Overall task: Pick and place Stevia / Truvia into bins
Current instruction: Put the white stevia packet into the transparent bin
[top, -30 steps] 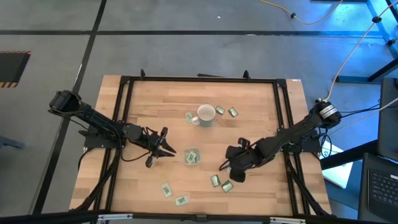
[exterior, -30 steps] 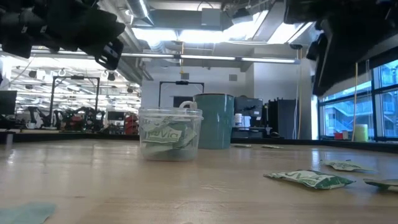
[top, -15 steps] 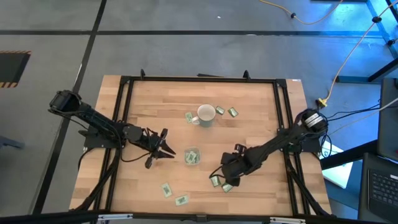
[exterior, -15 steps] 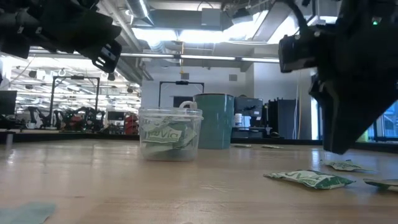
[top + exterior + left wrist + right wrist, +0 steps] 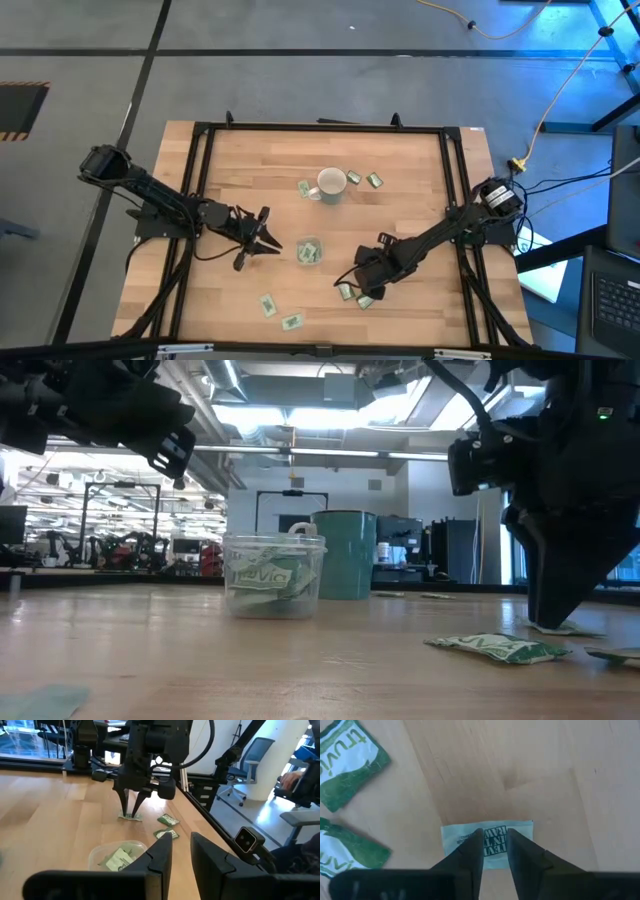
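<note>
A clear cup (image 5: pixel 308 252) with sachets inside stands mid-table. Green-and-white Truvia sachets lie flat around it, one pair (image 5: pixel 345 765) beside my right gripper. My right gripper (image 5: pixel 495 840) points down near the table's front right. It stands on a pale Stevia sachet (image 5: pixel 487 842), its fingers drawn close together. My left gripper (image 5: pixel 262 238) hovers level to the left of the cup. It is open by a narrow gap (image 5: pixel 182 857) with nothing in it. My right gripper comes from above, pointing down, with both fingertips (image 5: pixel 472 842) set on the middle of the Stevia sachet (image 5: pixel 495 851). A narrow strip of its printed face shows between them. The sachet lies flat on the table.
A teal mug (image 5: pixel 332 185) stands behind the cup, with sachets (image 5: pixel 364 180) to its right and one (image 5: pixel 303 187) to its left. More sachets (image 5: pixel 278 313) lie at the front left. A black frame (image 5: pixel 455 200) runs along the table's edges.
My right gripper has sunk toward the table. It has tipped steeper and come down on the pale sachet. The sachets and the cup lie as before.
</note>
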